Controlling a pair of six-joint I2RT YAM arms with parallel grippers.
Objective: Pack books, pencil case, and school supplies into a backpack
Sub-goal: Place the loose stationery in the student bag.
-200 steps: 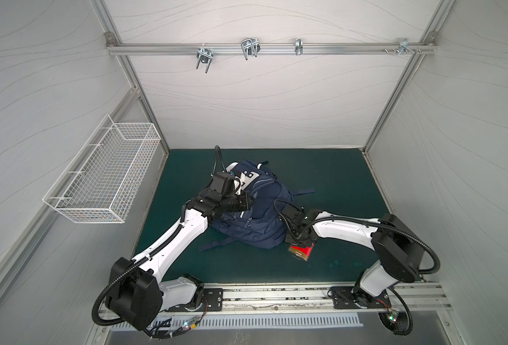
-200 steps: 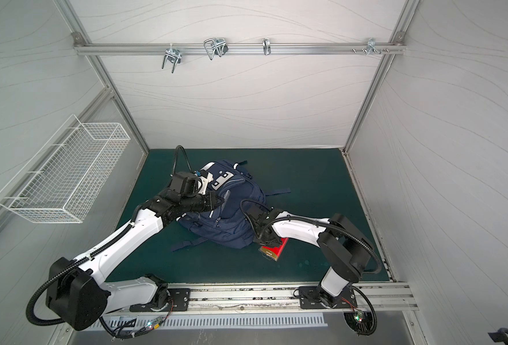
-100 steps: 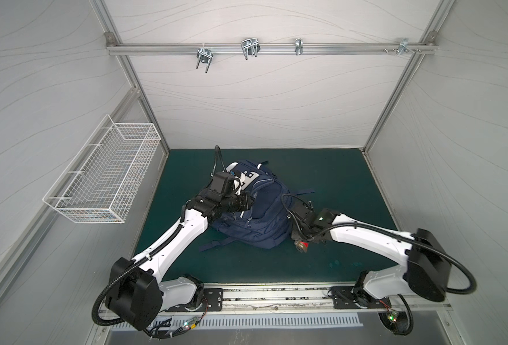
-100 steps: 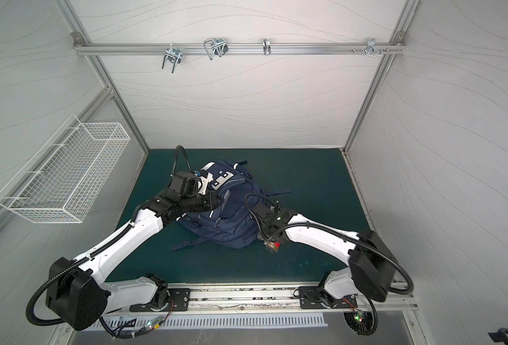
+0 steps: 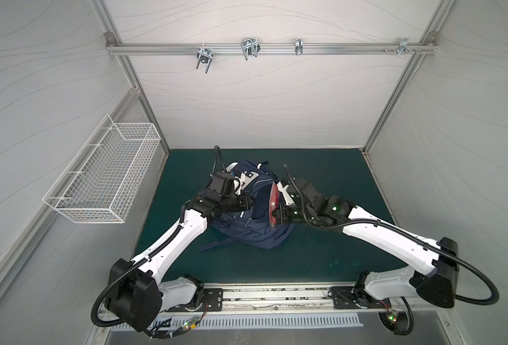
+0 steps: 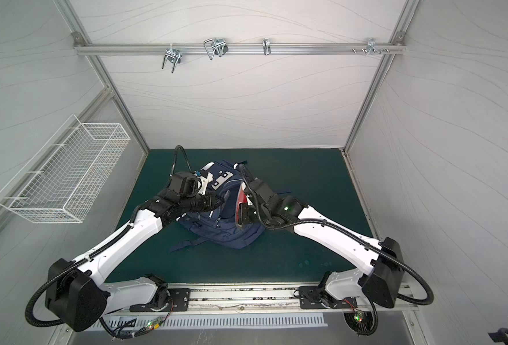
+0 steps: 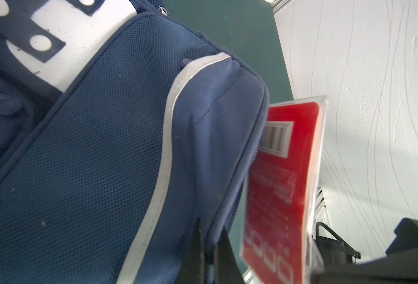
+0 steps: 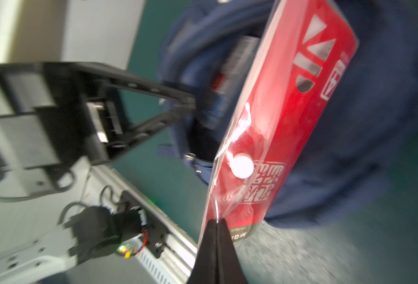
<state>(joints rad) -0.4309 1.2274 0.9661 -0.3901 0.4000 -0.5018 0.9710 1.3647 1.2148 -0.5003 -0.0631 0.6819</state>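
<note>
A: In both top views, where is the red book [image 5: 273,206]?
B: It stands on edge in the air over the backpack [image 5: 255,236], on the side nearer the right arm. The right end effector [image 5: 277,213] is clenched on its lower part. The backpack lies on the green surface [image 5: 336,254], roughly in the middle.
A: And the left end effector [image 5: 249,203]?
B: It is at the backpack's upper fabric, across from the red book. From up there I cannot tell how its jaws stand.
A: The left wrist view?
B: Two black fingers [image 7: 195,253] are nipped together on a fold of navy fabric beside the grey reflective stripe, so it grasps the backpack [image 7: 104,159]. The red book [image 7: 284,184] stands just beyond that edge, wrapped in clear plastic, with a barcode label and white print.
A: The right wrist view?
B: It is blurred, but the black fingertips [image 8: 209,241] are pressed together on the clear wrapper at the red book's [image 8: 289,110] edge. The red book rises from them, tilted, with the backpack [image 8: 350,147] behind it. The left end effector [image 8: 190,103] reaches to the backpack's rim, where a dark opening shows.
</note>
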